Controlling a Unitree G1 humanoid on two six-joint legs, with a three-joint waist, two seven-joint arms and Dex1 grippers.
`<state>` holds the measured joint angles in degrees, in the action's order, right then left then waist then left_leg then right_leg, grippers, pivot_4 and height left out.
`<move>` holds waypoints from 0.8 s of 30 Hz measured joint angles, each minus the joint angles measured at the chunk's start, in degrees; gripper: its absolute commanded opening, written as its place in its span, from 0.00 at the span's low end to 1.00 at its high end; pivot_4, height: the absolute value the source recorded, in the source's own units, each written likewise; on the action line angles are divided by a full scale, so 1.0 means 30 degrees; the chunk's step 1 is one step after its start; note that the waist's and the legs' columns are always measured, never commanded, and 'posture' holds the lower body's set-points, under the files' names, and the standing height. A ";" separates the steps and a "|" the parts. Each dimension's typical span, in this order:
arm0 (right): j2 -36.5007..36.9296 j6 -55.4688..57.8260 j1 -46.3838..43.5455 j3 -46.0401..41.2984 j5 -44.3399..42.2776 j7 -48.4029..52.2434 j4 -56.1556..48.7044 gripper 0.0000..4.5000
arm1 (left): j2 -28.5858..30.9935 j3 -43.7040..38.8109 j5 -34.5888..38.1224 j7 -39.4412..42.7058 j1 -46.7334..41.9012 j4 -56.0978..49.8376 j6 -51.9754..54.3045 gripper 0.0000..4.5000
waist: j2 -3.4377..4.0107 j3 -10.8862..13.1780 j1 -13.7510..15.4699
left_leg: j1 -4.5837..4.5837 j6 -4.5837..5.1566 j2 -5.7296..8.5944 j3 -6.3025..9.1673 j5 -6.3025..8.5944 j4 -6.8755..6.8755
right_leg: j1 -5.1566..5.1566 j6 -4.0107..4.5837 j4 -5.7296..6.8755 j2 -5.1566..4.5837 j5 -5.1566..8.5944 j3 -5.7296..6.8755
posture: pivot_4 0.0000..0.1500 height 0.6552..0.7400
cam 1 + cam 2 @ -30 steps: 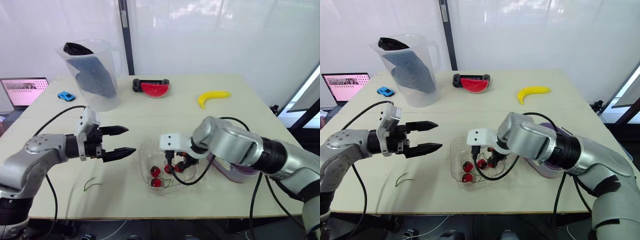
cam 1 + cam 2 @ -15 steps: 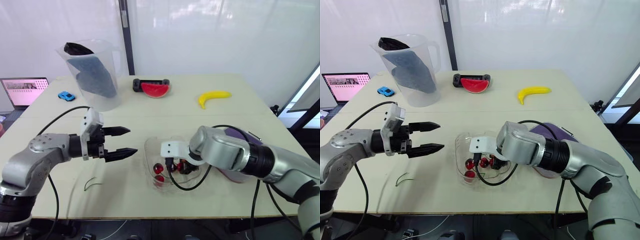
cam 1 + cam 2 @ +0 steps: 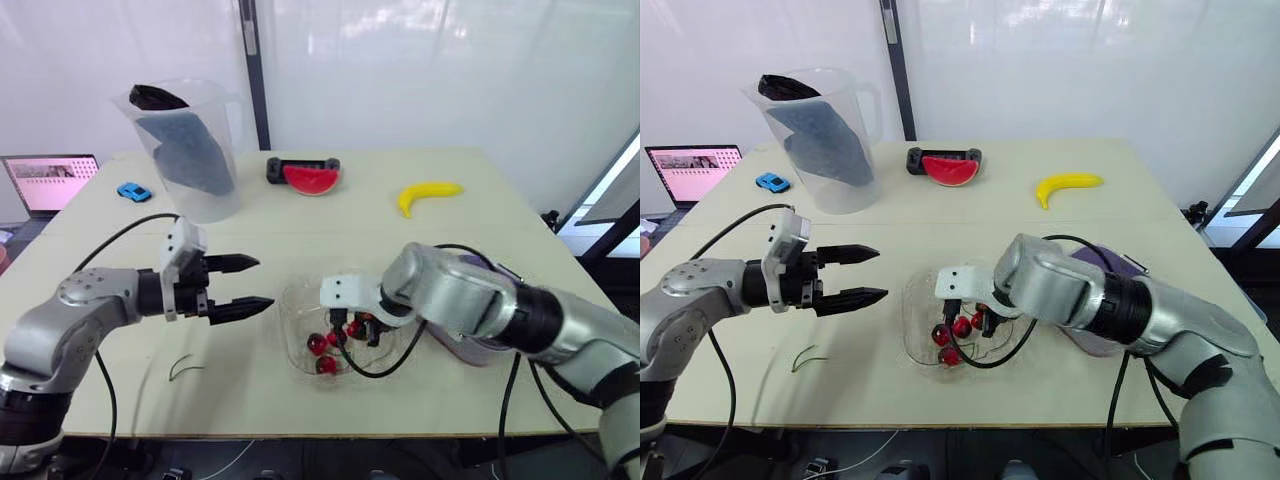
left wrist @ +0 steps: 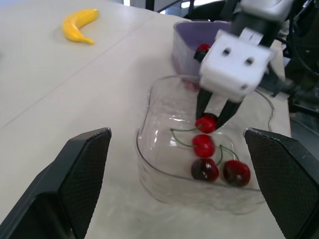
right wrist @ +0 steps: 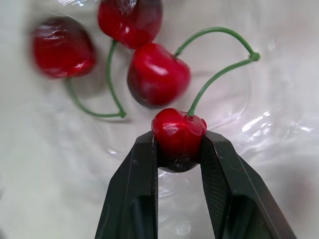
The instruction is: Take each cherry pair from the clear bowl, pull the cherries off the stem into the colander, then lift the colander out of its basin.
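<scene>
Right jaws pinching a glossy red cherry [image 5: 178, 134] on curved green stem [image 5: 219, 74], in clear bowl [image 4: 149, 172], left jaws spread

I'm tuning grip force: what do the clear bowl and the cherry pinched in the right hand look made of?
Clear bowl: likely thin glossy plastic; the table shows through and its walls glint; possibly glass. Cherry in the right hand: smooth, shiny red skin with highlights; real or moulded plastic, unclear.
</scene>
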<state>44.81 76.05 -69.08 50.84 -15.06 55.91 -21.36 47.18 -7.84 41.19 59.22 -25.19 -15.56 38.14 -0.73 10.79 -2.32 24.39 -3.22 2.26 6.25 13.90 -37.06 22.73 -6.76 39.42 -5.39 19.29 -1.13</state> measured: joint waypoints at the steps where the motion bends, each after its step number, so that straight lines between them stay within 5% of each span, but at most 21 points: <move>1: 0.0196 -0.0500 0.0183 -0.0620 -0.0020 0.0078 -0.0129 0.20 | -0.0206 -0.0016 0.0014 -0.0143 -0.0289 0.0130 -0.0041 1.00 | -0.0001 0.0000 -0.0014 | 0.0000 0.0000 0.0004 -0.0002 0.0000 -0.0007 | -0.0003 0.0000 0.0000 0.0001 0.0000 0.0002 | 1.00 1.00; 7: 0.0433 -0.4319 0.2051 -0.5444 0.0037 -0.0606 -0.0623 0.20 | -0.1845 -0.0627 0.0660 -0.1604 -0.2298 0.1287 0.0140 1.00 | -0.0009 -0.0002 -0.0041 | 0.0000 0.0001 0.0008 -0.0003 0.0001 -0.0007 | -0.0001 0.0000 0.0012 0.0012 0.0000 0.0005 | 1.00 1.00; 12: -0.1537 -1.1016 0.4762 -0.8861 0.2207 -0.4472 0.0962 0.20 | -0.3357 -0.2316 0.2665 -0.4458 -0.5968 0.2935 0.1535 1.00 | -0.0070 -0.0020 -0.0054 | 0.0001 -0.0031 0.0023 -0.0004 -0.0018 -0.0030 | -0.0015 -0.0003 0.0013 -0.0009 -0.0001 0.0011 | 1.00 1.00; 24: -0.2908 -2.0798 0.7002 -0.7572 1.1580 -0.9940 0.3289 0.20 | -0.3904 -0.0686 0.2246 -0.5658 -0.8234 0.4202 0.3322 1.00 | -0.0067 -0.0021 -0.0084 | 0.0000 -0.0128 0.0041 -0.0015 -0.0073 -0.0014 | -0.0004 -0.0003 0.0008 -0.0002 -0.0001 0.0001 | 1.00 1.00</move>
<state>36.08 13.66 -48.08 28.13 19.68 26.09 -11.50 35.47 -9.90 47.93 42.25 -49.89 -2.95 48.11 -0.93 10.73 -2.58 24.39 -3.60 2.38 6.21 13.68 -37.10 22.71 -6.77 39.44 -5.39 19.29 -1.13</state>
